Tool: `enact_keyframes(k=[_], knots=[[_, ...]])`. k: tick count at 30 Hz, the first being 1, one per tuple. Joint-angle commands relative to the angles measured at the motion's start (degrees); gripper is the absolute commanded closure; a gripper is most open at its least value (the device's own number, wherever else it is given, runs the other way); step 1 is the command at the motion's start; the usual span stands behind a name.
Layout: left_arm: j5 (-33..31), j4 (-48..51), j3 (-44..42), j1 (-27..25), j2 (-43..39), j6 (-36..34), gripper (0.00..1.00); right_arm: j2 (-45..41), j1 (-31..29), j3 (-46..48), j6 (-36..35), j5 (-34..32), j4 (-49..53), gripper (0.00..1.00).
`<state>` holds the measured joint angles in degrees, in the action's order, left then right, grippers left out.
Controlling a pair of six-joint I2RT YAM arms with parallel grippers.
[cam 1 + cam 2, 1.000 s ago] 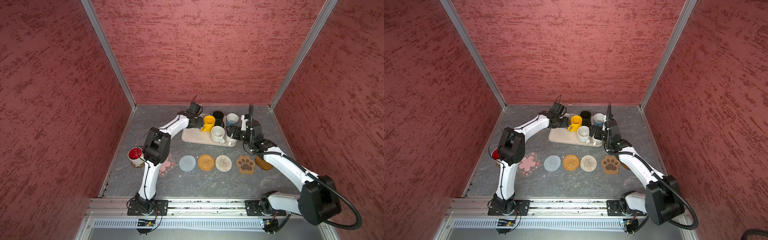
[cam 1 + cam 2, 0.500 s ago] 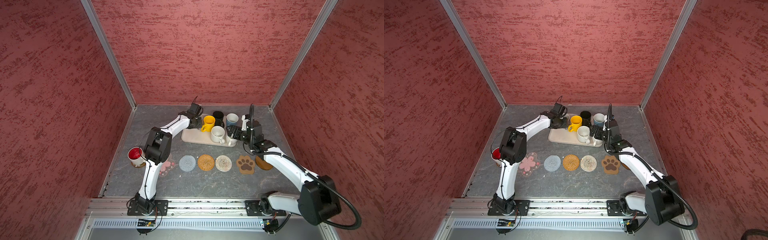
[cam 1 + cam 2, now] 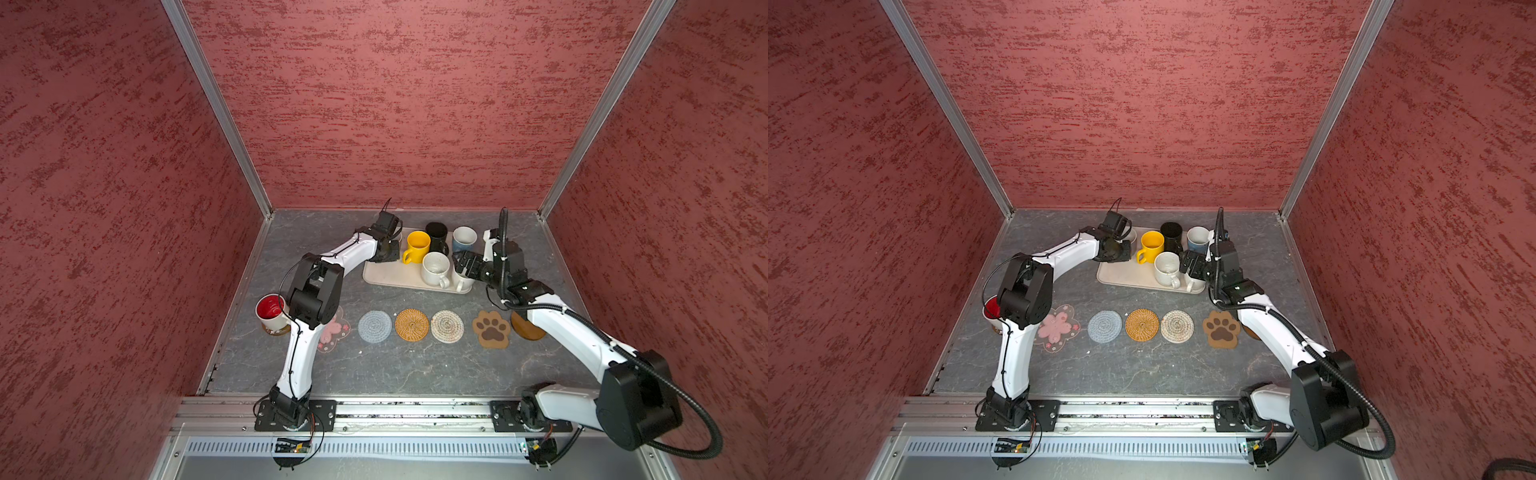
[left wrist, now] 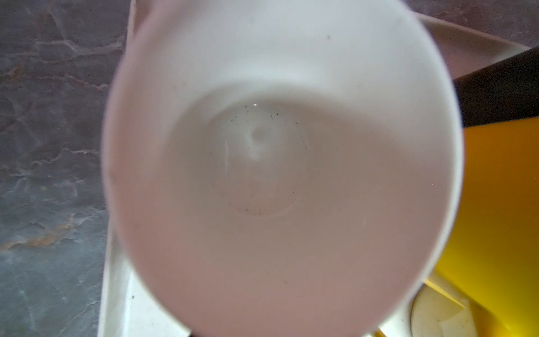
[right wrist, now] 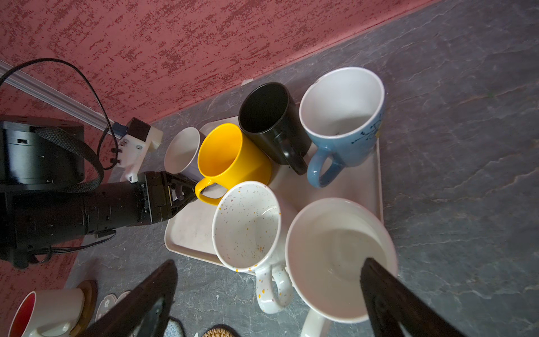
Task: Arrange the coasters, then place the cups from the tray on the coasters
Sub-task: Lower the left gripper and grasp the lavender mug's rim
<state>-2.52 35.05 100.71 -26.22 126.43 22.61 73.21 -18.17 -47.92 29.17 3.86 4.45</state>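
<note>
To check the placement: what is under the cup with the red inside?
A brown wooden coaster; only its near edge shows below the cup. The rest is covered by the cup.

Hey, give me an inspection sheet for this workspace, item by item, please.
Surface: grey stone-look table.
Job's things: six cups on the tray; red-lined cup on a wooden disc; six coasters in a row, no cups on them.
Clutter: nothing seen.
Tools: left tool at the corner cup, grip unclear; right tool open over the wide white cup.
Cables: black hose loops off the right arm; thin wire on the left arm.
Surroundings: red textured walls; metal rail in front.
</note>
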Motion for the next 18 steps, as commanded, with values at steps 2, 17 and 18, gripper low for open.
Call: enact_keyframes(k=[2,17,18], knots=[[-1.17,0.08,0.66,0.51,-1.22,-0.36,0.65,0.61,0.43,0.46,0.46,0.54,-1.72,0.01],[-2.17,1.58,2.09,0.64,0.42,-1.69,0.87,1.28,0.44,0.29,0.47,0.89,-2.07,0.02],[-2.14,1.73,2.05,0.69,0.4,-1.77,0.89,1.36,0.46,0.28,0.45,0.96,-2.07,0.02]])
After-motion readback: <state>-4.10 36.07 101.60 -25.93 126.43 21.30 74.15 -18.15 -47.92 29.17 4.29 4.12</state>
